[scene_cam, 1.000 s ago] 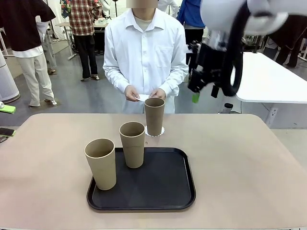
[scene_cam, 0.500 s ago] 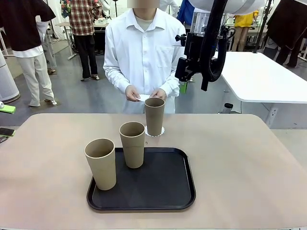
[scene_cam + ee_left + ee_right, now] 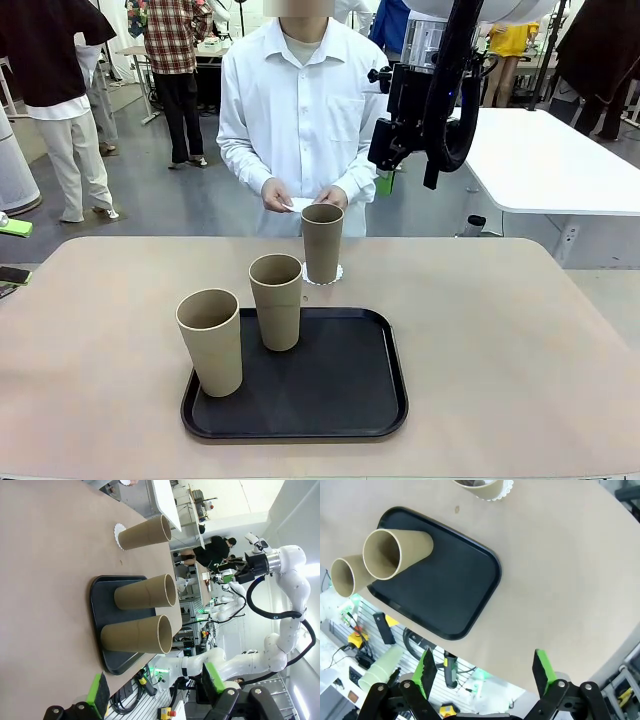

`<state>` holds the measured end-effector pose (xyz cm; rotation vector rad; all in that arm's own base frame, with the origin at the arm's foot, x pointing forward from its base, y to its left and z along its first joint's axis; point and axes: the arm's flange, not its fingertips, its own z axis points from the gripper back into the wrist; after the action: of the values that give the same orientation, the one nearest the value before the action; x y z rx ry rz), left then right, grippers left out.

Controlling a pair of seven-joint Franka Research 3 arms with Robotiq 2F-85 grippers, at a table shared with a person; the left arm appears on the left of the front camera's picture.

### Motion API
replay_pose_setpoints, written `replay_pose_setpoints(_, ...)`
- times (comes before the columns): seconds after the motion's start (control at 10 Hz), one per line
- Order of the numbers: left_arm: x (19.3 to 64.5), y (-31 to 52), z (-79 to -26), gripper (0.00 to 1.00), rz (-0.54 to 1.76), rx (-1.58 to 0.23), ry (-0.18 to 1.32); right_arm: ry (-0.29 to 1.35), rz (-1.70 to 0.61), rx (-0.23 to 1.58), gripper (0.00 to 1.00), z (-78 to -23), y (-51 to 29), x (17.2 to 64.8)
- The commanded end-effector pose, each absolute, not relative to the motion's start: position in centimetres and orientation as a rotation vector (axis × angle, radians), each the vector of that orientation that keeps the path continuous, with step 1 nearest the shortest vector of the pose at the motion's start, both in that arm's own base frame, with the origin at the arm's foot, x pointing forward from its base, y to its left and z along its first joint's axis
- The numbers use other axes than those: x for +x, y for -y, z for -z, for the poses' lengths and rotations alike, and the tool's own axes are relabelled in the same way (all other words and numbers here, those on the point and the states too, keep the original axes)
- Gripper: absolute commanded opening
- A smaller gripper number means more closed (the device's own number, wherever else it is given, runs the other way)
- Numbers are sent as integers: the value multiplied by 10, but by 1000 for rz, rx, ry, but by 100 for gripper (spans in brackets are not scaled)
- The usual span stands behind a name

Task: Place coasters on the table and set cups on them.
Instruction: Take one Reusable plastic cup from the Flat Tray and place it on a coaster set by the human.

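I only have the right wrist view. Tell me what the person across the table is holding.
Observer: The person holds a white coaster at waist height, just behind the far cup.
Operator: Give me the right gripper's height.
Observer: In the front view the right gripper hangs at the person's chest level, far above that cup.
Operator: Now report the left gripper.
Observer: The left gripper is open, aimed at the tray.
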<state>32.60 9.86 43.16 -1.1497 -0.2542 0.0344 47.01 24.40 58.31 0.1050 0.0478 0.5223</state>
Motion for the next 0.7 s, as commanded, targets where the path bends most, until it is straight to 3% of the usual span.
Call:
replay_pose_setpoints(0.0, 327, -99, -432, 100, -27, -1169, 276, -29, -539, 103, 100, -576, -240, 468)
replay_pose_setpoints(0.5, 327, -99, -432, 100, -27, -1169, 276, -49, -522, 105, 100, -581, -244, 470)
replay_pose_setpoints(0.6, 327, -99, -432, 100, -27, -1169, 276, 11, -497, 241, 100, -572, -202, 452)
